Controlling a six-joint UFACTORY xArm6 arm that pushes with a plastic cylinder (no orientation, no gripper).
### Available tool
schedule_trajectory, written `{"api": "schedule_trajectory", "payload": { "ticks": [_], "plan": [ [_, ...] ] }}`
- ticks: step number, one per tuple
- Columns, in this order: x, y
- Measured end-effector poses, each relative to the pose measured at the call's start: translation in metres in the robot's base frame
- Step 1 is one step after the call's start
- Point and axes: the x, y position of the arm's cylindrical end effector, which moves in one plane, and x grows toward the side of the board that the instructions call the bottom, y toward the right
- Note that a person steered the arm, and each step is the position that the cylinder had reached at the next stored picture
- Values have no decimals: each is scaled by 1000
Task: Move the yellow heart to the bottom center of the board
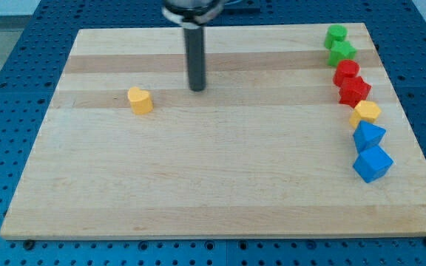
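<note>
The yellow heart (140,100) lies on the wooden board (198,177) in the upper left part. My tip (197,89) touches the board to the right of the heart, a clear gap apart and slightly higher in the view. The rod rises straight up to the view's top edge.
A column of blocks runs down the board's right side: a green block (336,34), a green star (342,52), a red block (346,72), a red star (354,91), a yellow hexagon (365,113), a blue triangle (367,136), a blue cube (373,162).
</note>
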Motion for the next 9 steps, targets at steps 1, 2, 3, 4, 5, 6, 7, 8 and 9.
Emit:
{"api": "schedule_trajectory", "payload": {
  "ticks": [1, 2, 3, 4, 5, 6, 7, 8, 9],
  "plan": [
    [0, -63],
    [0, -106],
    [1, -126],
    [2, -126],
    [8, -115],
    [19, -102],
    [32, -86],
    [41, -66],
    [41, -43]
  ]
}}
